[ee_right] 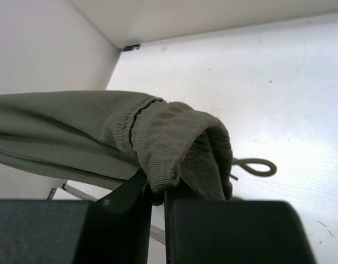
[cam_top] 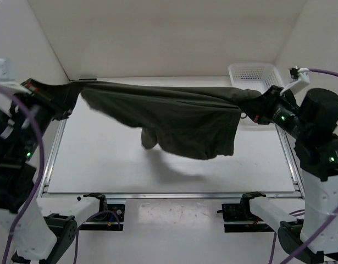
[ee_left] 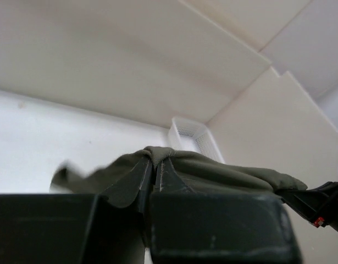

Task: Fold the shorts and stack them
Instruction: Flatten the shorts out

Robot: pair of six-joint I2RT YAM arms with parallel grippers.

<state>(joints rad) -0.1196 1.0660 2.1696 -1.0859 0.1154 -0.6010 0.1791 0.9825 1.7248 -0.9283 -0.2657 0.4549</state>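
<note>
The dark olive-green shorts hang in the air above the white table. They are stretched taut, with their long axis running left to right. The upper edge is tight and loose fabric droops below it, lowest toward the right. The left gripper pinches 1 end, its jaws nearly together on the cloth. The right gripper clamps the ribbed waistband at the other end, jaws narrow, with a drawstring loop dangling beside it. A white mesh basket sits in the far right corner.
</note>
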